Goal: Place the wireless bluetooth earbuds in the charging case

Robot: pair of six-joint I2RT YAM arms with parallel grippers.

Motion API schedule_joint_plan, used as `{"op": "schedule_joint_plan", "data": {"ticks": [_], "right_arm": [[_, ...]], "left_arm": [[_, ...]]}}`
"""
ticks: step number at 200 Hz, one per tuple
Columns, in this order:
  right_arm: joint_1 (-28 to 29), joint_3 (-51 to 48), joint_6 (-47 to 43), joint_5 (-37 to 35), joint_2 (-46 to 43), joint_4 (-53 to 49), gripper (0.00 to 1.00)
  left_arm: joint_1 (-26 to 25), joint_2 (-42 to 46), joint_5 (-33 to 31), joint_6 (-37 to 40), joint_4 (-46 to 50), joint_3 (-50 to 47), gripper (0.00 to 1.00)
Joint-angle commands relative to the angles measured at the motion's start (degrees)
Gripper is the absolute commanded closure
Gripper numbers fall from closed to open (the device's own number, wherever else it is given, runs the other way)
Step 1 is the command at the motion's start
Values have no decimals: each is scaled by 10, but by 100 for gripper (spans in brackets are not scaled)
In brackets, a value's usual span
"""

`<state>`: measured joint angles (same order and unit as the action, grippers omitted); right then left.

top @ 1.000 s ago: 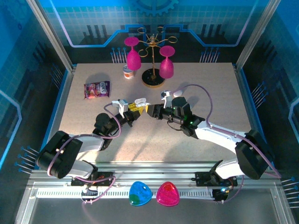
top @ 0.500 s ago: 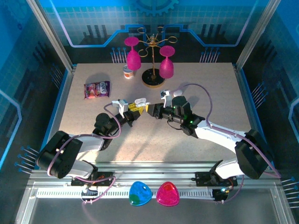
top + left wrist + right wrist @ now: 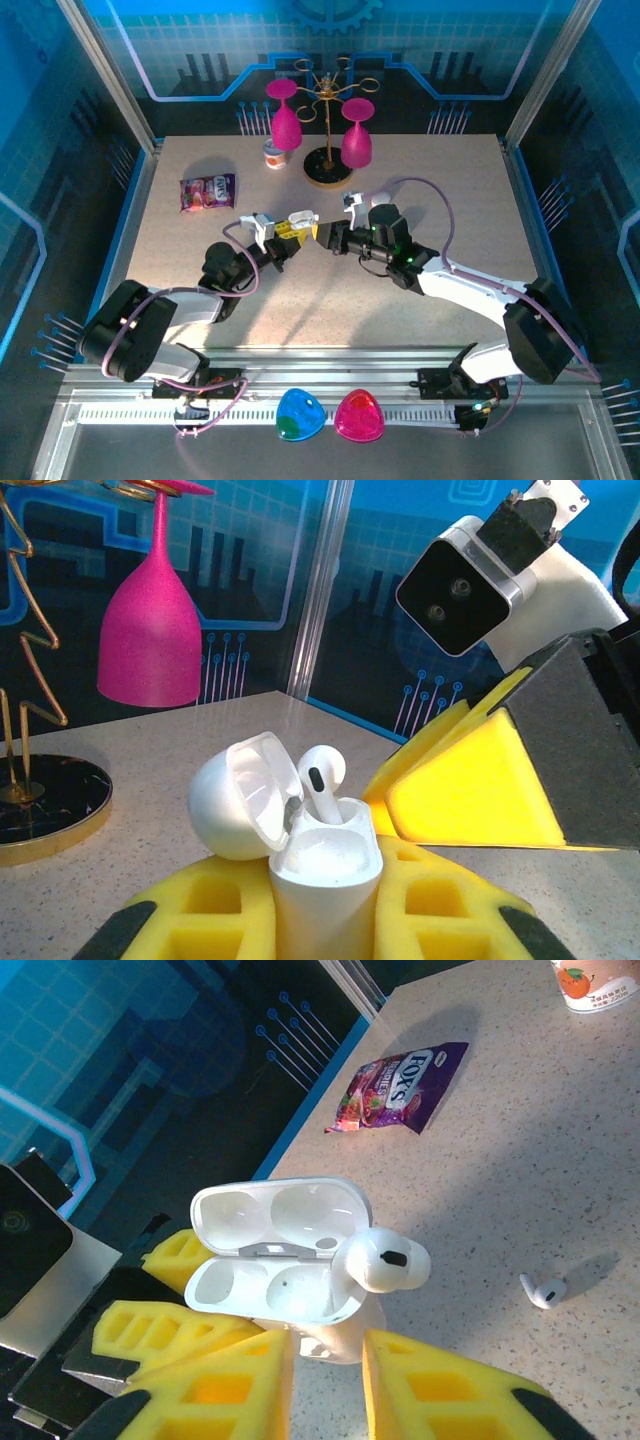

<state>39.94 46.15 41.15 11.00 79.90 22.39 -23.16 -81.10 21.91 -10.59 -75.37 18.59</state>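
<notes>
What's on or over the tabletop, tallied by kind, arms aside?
earbuds: 2
charging case: 1
pink glasses: 2
glass stand: 1
candy packet: 1
cup: 1
Total: 8

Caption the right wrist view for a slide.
Open white charging case with one earbud standing half seated in it; a second earbud lies on the table.

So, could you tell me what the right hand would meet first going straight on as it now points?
Probably the open charging case, an earbud standing in it, held by the left hand. It sits directly ahead of the right hand, though depth is unclear.
</notes>
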Motion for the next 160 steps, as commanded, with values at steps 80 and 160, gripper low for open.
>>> {"op": "schedule_joint_plan", "data": {"ticks": [80,160], "right_arm": [[-61,-25,109,93,-20,113,30],[-77,-23,189,165,61,209,33]], "left_arm": [[-3,-12,38,-1,-49,2,96],[-4,10,62,-8,-49,6,95]]}}
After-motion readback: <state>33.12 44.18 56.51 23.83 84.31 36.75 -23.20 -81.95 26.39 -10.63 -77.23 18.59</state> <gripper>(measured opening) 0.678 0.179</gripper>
